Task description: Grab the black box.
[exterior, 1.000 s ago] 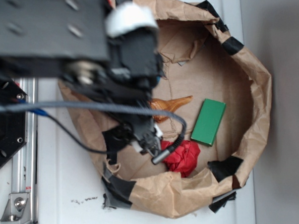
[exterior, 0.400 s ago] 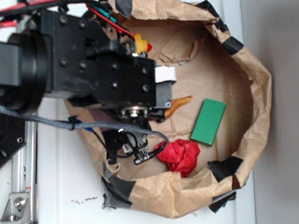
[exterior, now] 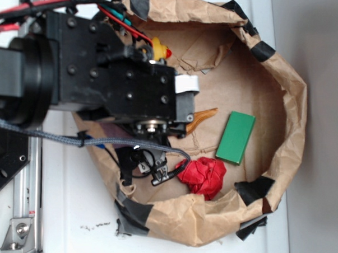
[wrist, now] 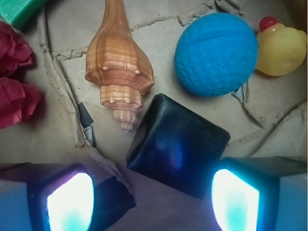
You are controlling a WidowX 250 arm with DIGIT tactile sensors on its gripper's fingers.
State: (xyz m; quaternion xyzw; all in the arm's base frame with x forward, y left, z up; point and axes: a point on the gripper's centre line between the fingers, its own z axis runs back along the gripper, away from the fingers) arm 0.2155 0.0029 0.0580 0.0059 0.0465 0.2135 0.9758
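The black box (wrist: 178, 144) is a glossy black square that lies flat on the brown paper in the middle of the wrist view. My gripper (wrist: 153, 202) is open above it. The left finger (wrist: 70, 202) and the right finger (wrist: 236, 199) glow at the bottom corners, and the box's near edge lies between them, closer to the right finger. In the exterior view my arm (exterior: 104, 79) covers the box and the fingers.
A blue ball (wrist: 215, 54) and a shell (wrist: 118, 67) lie just beyond the box, with a yellow duck (wrist: 281, 45) at the far right. Red cloth (exterior: 203, 177) and a green block (exterior: 236, 137) lie inside the paper basin (exterior: 287, 109). A black tape patch (wrist: 108, 202) lies by the left finger.
Since a second ago the arm has swung and settled over the left of the basin. It has held still for the last 0.4 s.
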